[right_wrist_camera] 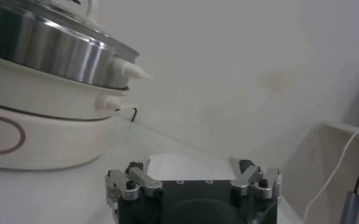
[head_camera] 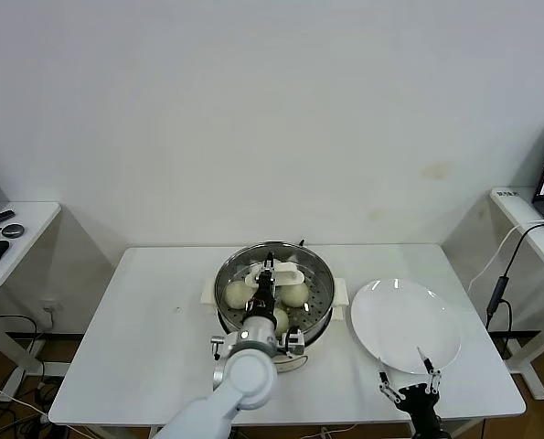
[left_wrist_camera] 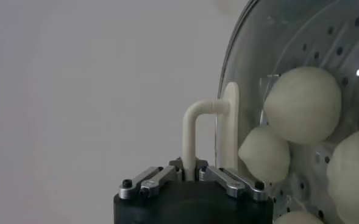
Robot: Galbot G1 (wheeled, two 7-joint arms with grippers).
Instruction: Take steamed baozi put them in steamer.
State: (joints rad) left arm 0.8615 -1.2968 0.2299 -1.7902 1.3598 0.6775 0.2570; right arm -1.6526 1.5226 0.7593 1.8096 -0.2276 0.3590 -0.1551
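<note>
Head view: the steamer (head_camera: pixel 273 291) is seen mid-table (head_camera: pixel 144 329), with baozi (head_camera: pixel 239 294) lying on its perforated tray. The left gripper (head_camera: pixel 269 268) is reached out over the pot from the near side, and the white lid handle (head_camera: pixel 285 272) is seen at its tip. An empty-looking white plate (head_camera: pixel 405 323) lies just beside the steamer on the right, and the right gripper (head_camera: pixel 408 379) is parked at the plate's near edge, jaws spread wide and holding nothing.

What is hidden there is given by the left wrist view: the left gripper (left_wrist_camera: pixel 189 172) is clamped on the thin loop of the handle (left_wrist_camera: pixel 191 128), and the glass lid (left_wrist_camera: pixel 277 79) is attached to that handle. Through the glass, baozi (left_wrist_camera: pixel 302 105) are seen on the tray, beyond the lid, well clear of the jaws.

From the right wrist view, the right gripper (right_wrist_camera: pixel 191 176) is shown with jaws apart above the plate (right_wrist_camera: pixel 179 164), and the steamer (right_wrist_camera: pixel 45 91) is seen from the side, steel wall over white base.
</note>
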